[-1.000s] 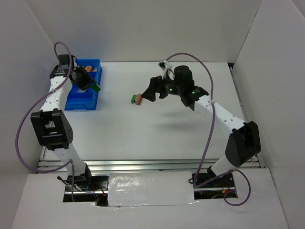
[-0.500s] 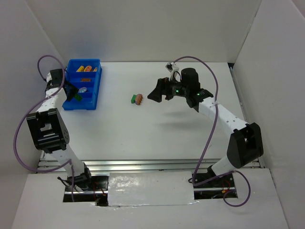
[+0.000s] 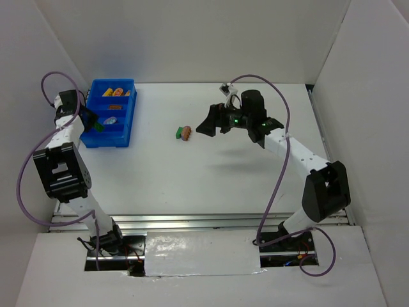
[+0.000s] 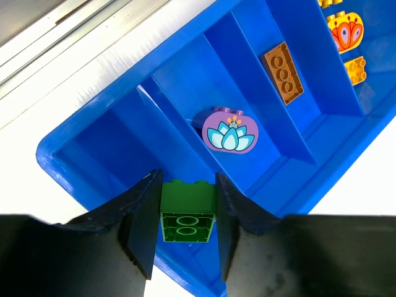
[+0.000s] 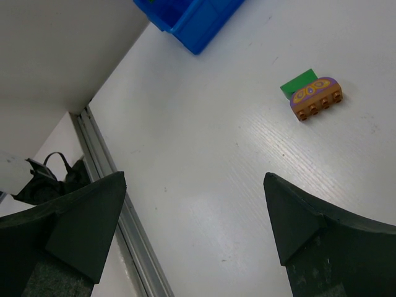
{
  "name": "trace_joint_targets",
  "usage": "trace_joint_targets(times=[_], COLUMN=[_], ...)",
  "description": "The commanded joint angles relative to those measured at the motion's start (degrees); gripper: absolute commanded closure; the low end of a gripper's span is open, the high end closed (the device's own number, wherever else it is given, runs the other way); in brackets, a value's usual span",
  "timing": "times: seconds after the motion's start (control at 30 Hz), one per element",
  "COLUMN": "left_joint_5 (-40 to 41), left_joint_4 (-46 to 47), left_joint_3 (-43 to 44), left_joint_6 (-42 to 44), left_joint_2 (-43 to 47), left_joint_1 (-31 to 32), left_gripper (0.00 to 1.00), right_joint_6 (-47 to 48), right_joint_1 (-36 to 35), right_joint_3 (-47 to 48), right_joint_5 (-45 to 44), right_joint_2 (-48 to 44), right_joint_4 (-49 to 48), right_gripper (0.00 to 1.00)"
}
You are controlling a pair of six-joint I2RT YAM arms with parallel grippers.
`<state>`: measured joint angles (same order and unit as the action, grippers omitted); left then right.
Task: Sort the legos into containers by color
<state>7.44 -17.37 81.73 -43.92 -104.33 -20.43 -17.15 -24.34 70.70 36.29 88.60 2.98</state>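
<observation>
Green block in left claw over blue bin | purple oval adjacent | right claw spread

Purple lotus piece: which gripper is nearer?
Left. The left gripper, with a green block between its fingers, hovers beside the purple piece at the blue bin's edge; the right gripper is far across the table.

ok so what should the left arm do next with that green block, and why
Probably ease the left gripper a little further in over the blue bin before letting go. Between its fingers is the green block, which hangs close to the bin's edge above an empty section, next to the one with the purple piece. Dropped here, it might catch the rim.
</observation>
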Motion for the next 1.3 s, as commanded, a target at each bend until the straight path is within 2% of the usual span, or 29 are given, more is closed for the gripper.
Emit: trace_joint_targets(times=[0.0, 0.17, 0.33, 0.43, 0.53, 0.57, 0.63, 0.67, 0.7, 0.73, 0.77, 0.8, 0.87, 0.93, 0.97, 1.07, 1.27], left_joint_5=[0.9, 0.2, -0.94, -2.16, -2.61, -2.35, -2.08, -1.3, -1.03, -0.85, 0.28, 1.51, 4.76, 4.61, -0.19, -5.23, -7.71], left_joint_4=[1.2, 2.07, 1.55, 1.37, -1.52, -3.53, -5.39, -8.01, -8.99, -9.96, -11.01, -13.72, -15.76, -16.91, -16.39, -14.98, -12.17], left_joint_3=[0.18, -0.52, 1.58, 2.29, 6.49, 7.64, 11.24, 12.73, 15.36, 16.6, 19.4, 20.91, 24.42, 24.97, 24.79, 25.58, 27.6], left_joint_6=[-0.2, -0.46, -0.64, -0.03, 1.91, 2.17, 3.66, 4.28, 5.07, 7.25, 8.66, 11.72, 16.38, 17.9, 18.86, 21.66, 24.58], left_joint_2=[-0.17, -0.43, -1.49, 0.79, 3.34, 4.39, 4.75, 4.41, 4.14, 3.79, 2.57, 2.56, -1.55, -4.63, -5.69, -10.35, -19.06], left_joint_1=[-0.23, -0.76, -0.93, -0.76, 1.26, 2.22, 6.52, 8.28, 12.39, 14.78, 17.24, 23.0, 30.4, 32.98, 33.86, 35.71, 38.17], left_gripper=[0.51, 0.26, 0.24, 0.23, 0.17, 0.11, 0.08, 0.02, 0.0, 0.0, 0.0, 0.0, 0.01, 0.0, 0.0, 0.0, 0.01], right_joint_6=[-0.52, -1.13, -1.05, -0.96, -2.45, -2.8, -3.85, -6.21, -7.54, -8.86, -11.65, -12.81, -15.01, -17.2, -17.91, -21.43, -22.58], right_joint_1=[-0.01, -0.01, -0.01, 0.08, 0.17, 0.25, -0.01, -0.01, -0.01, -0.01, 0.08, 0.08, 0.26, 1.22, 1.92, 5.61, 8.61], right_joint_3=[2.52, 2.52, 2.17, 2.08, 3.74, 6.53, 9.36, 11.81, 13.14, 15.59, 16.48, 17.19, 17.2, 14.4, 12.99, 7.45, -3.28], right_joint_5=[1.85, 2.82, 2.64, 0.02, -4.64, -6.22, -8.94, -13.48, -16.14, -19.3, -26.55, -29.76, -36.17, -39.97, -40.68, -39.38, -31.82], right_joint_2=[0.61, 1.14, 1.05, 0.88, 2.98, 5.68, 8.16, 10.26, 11.24, 12.03, 13.34, 13.79, 13.53, 11.0, 9.85, 5.28, -2.46], right_joint_4=[-2.63, -2.81, -2.81, -2.55, 0.69, 2.19, 5.26, 5.97, 6.94, 9.99, 11.76, 13.52, 16.78, 18.11, 17.85, 18.28, 14.77], right_gripper=[0.0, 0.0, 0.0, 0.0, 0.0, 0.0, 0.0, 0.0, 0.0, 0.0, 0.0, 0.0, 0.0, 0.0, 0.0, 0.0, 0.0])
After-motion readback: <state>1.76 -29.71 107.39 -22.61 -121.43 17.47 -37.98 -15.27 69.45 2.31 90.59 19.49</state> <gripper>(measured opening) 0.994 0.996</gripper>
